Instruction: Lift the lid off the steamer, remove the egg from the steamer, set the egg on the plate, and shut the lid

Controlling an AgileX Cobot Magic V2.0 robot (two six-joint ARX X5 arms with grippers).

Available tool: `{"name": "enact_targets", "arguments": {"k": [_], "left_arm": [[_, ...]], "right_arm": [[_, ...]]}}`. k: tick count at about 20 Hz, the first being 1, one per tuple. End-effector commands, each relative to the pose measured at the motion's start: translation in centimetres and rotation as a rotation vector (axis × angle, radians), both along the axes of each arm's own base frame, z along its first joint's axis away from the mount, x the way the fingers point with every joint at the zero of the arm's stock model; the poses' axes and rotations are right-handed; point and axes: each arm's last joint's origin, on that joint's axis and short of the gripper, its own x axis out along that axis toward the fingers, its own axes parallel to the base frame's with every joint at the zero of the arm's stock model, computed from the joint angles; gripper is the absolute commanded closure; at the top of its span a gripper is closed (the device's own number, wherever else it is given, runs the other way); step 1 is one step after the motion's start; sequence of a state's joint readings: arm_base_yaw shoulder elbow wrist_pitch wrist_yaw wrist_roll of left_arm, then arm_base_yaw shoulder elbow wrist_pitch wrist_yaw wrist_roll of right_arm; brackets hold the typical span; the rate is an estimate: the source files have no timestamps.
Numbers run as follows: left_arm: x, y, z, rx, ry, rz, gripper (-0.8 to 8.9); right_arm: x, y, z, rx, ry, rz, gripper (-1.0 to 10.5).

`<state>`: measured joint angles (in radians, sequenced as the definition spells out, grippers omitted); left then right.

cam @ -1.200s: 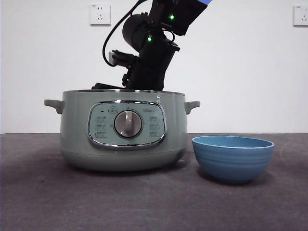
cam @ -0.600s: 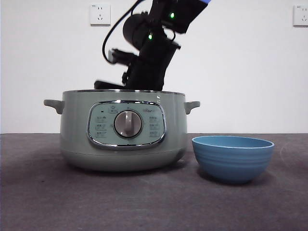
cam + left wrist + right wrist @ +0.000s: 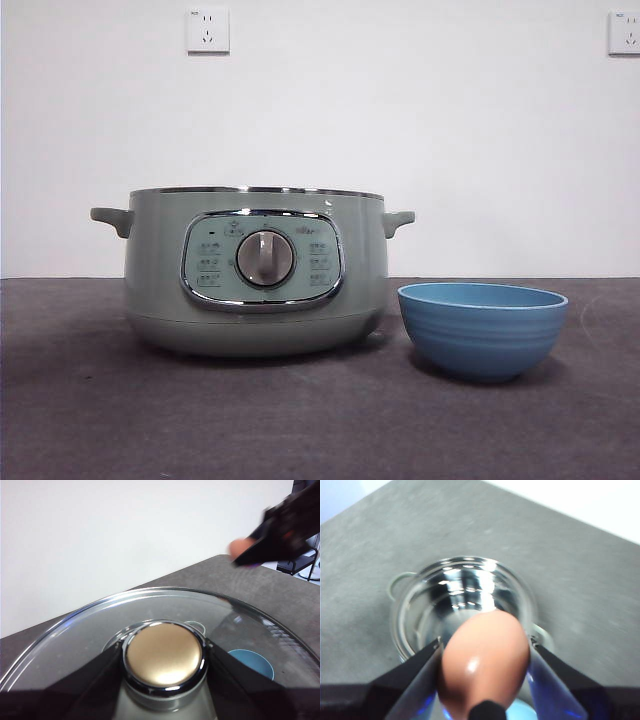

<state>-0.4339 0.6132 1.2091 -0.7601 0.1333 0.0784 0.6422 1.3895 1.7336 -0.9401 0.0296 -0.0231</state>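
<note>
The egg (image 3: 485,662) is pinched in the right hand (image 3: 485,655), high above the open steamer (image 3: 255,270). The left hand (image 3: 164,655) clamps the knob of the lid (image 3: 80,635), held aloft. The blue plate (image 3: 483,328) sits just beside the steamer on the grey surface (image 3: 300,420). Panel writing is too small to read.

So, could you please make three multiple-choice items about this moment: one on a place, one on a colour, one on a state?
1. Where is the egg?
A. In the bowl
B. Between the right gripper's jaws, above the steamer
C. On the table

2. What colour is the plate?
A. Blue
B. Red
C. White

3. What is the lid's state?
A. Lying on the table
B. Closed on the pot
C. Held by its knob in the left gripper

Answers: 1 B, the right wrist view shows the jaws clamping the egg over the open pot. 2 A, seen in the front view. 3 C, the left jaws flank the knob.
</note>
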Motion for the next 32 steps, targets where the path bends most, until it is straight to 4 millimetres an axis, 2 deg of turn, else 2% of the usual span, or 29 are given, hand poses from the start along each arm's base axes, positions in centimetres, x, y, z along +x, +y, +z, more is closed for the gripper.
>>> {"name": "enact_targets", "arguments": {"k": [1, 3, 5, 13, 19, 28, 32], "left_arm": [[-0.5, 0.3, 0.9, -0.026, -0.063, 0.000, 8.21], [-0.5, 0.3, 0.8, -0.022, -0.054, 0.000, 8.21], [-0.6, 0.3, 0.8, -0.020, -0.050, 0.000, 8.21], [-0.6, 0.3, 0.6, -0.013, -0.036, -0.001, 8.21], [-0.6, 0.3, 0.5, -0.010, -0.029, -0.001, 8.21], [-0.6, 0.3, 0.3, 0.002, -0.006, -0.001, 8.21], [-0.6, 0.3, 0.3, 0.002, -0.006, -0.001, 8.21]], "right_arm": [[-0.5, -1.5, -0.5, -0.047, 0.042, -0.030, 9.6], [-0.8, -2.6, -1.1, -0.066, 0.066, -0.054, 9.6], [-0.8, -2.9, -2.8, -0.082, 0.092, -0.066, 9.6], [1.3, -1.5, -13.9, -0.097, 0.233, -0.051, 9.6], [2.7, -0.8, -20.1, -0.136, 0.301, -0.062, 9.6], [5.3, 0.6, -26.4, -0.221, 0.428, -0.073, 9.6], [5.7, 0.8, -27.8, -0.245, 0.458, -0.078, 9.6]]}}
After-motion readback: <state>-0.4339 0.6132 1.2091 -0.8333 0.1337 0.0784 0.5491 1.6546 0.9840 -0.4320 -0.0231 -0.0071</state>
